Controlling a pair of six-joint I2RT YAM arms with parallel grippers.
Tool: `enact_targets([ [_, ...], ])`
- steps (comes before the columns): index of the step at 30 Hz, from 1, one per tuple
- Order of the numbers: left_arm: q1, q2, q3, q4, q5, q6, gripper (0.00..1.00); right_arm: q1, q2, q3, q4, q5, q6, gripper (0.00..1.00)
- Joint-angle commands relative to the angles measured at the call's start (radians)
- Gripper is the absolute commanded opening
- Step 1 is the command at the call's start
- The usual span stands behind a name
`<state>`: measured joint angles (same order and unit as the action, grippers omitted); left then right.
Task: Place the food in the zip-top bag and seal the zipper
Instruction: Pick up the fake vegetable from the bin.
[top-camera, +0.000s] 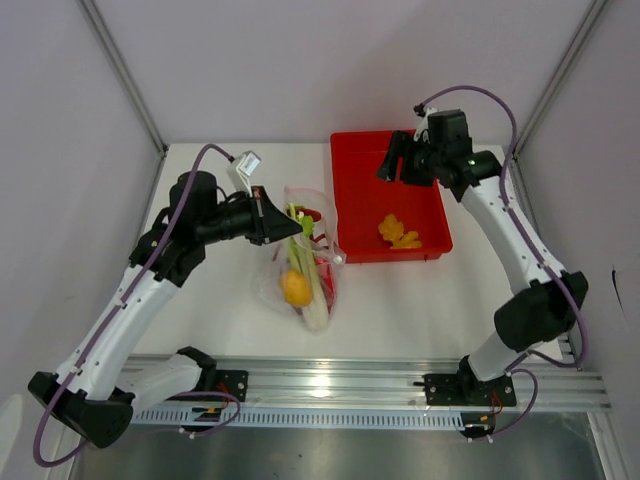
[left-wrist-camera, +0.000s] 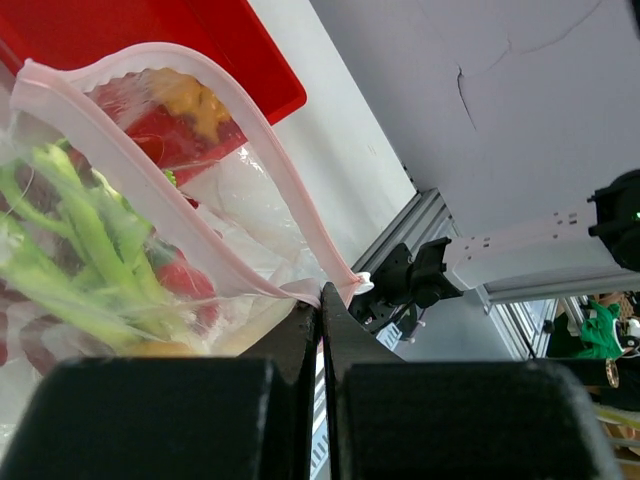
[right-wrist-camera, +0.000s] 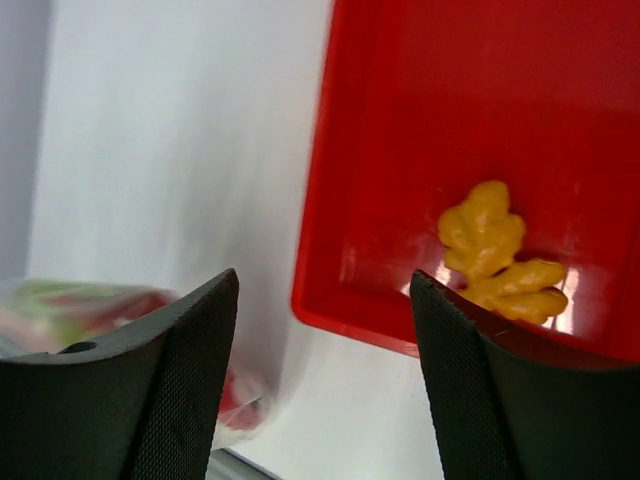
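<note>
Clear dotted bag (top-camera: 300, 262) lies mid-desk, mouth toward 12 o'clock, holding the leek (top-camera: 310, 280), lobster (top-camera: 329, 288) and an orange piece (top-camera: 294, 287); one yellow piece (top-camera: 398, 232) sits in the red tray (top-camera: 362, 165), at 2 o'clock from the bag; left fingers (left-wrist-camera: 318, 325) pinch the bag's rim beside the gaping zipper (left-wrist-camera: 150, 200); right fingers (top-camera: 390, 165) hang wide and empty over the tray; most food looks packed; the last piece and sealing are left.
</note>
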<state>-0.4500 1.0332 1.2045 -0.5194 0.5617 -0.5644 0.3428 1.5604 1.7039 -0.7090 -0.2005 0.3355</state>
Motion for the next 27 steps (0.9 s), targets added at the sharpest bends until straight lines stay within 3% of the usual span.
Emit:
enact_targets([
  [1,0.010,-0.038,0.003,0.059,0.026,0.023,0.01,-0.053,0.117,-0.003,-0.052,0.044,-0.047,0.72],
  [13,0.010,-0.050,-0.046,0.094,0.069,-0.002,0.00,-0.102,0.430,-0.026,-0.059,0.067,-0.095,0.91],
  [23,0.010,-0.055,-0.060,0.102,0.076,-0.003,0.01,-0.107,0.587,-0.004,-0.061,0.052,-0.115,0.91],
  [27,0.010,-0.048,-0.065,0.108,0.079,-0.005,0.01,-0.107,0.616,-0.003,-0.060,0.033,-0.122,0.83],
])
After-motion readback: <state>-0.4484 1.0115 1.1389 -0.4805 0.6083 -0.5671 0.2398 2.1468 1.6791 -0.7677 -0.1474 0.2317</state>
